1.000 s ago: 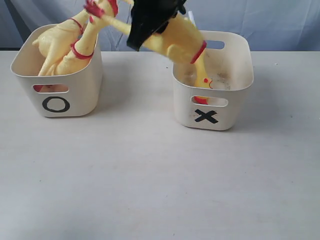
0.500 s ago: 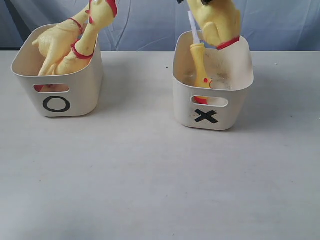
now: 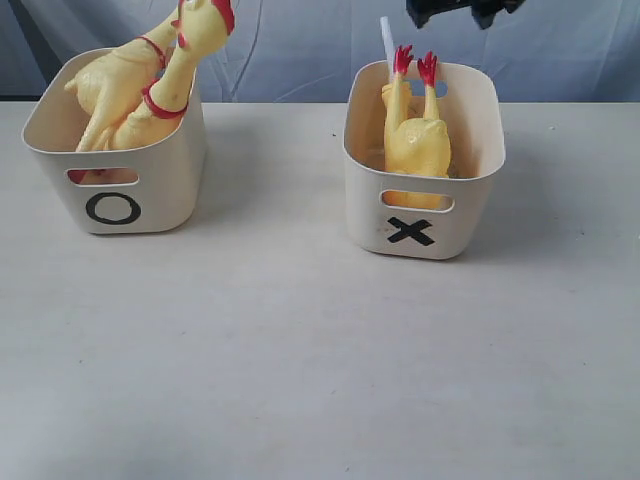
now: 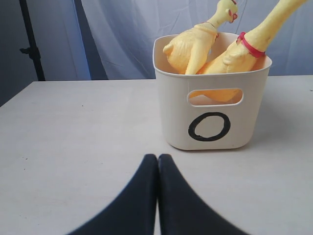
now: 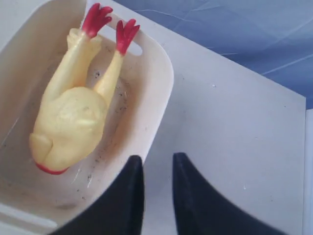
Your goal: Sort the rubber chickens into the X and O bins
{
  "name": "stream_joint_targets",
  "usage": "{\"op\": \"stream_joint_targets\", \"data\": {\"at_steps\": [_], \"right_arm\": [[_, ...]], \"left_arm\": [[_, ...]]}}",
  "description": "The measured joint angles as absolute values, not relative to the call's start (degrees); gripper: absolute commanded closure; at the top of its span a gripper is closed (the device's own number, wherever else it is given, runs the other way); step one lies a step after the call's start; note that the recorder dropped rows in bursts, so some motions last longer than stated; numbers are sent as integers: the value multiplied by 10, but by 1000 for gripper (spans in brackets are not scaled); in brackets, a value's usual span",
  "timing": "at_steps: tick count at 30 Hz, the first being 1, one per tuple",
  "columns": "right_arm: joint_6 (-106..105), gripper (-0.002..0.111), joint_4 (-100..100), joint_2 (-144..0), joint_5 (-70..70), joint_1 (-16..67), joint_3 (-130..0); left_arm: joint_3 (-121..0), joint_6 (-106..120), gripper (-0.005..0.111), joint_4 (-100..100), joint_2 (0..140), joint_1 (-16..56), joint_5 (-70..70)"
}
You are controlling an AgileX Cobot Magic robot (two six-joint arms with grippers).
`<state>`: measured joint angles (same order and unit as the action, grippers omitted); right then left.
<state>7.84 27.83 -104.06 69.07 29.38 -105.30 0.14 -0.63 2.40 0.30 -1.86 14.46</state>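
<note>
Sorting looks done: two rubber chickens [image 3: 130,90] fill the left O bin [image 3: 160,195], the third chicken [image 3: 415,145] lies feet-up in the right X bin [image 3: 482,150], the right gripper [image 3: 460,10] hangs above, slightly parted and empty, and the left gripper [image 4: 157,156] is clenched on nothing.

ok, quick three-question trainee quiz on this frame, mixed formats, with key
1. True or false: the cream plastic tub marked O holds two yellow rubber chickens.
2. Which end of the yellow rubber chicken in the cream plastic tub marked X points up? A) head B) red feet C) neck ring
3. Fill in: the right hand holds ____.
Key: 1 true; 2 B; 3 nothing.
</note>
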Motion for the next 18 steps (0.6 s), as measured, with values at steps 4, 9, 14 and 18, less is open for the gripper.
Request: {"op": "stream_joint_targets", "data": {"at_steps": [4, 9, 14, 18], "right_arm": [[77, 108, 265, -954, 693, 294, -991], [77, 108, 261, -849, 691, 294, -880], [75, 108, 212, -725, 634, 294, -716], [37, 108, 126, -626, 589, 294, -603]], "left_arm": [[1, -6, 107, 24, 3, -19, 145], [1, -6, 107, 24, 3, -19, 145], [1, -6, 107, 24, 3, -19, 145], [1, -6, 107, 24, 3, -19, 145]]}}
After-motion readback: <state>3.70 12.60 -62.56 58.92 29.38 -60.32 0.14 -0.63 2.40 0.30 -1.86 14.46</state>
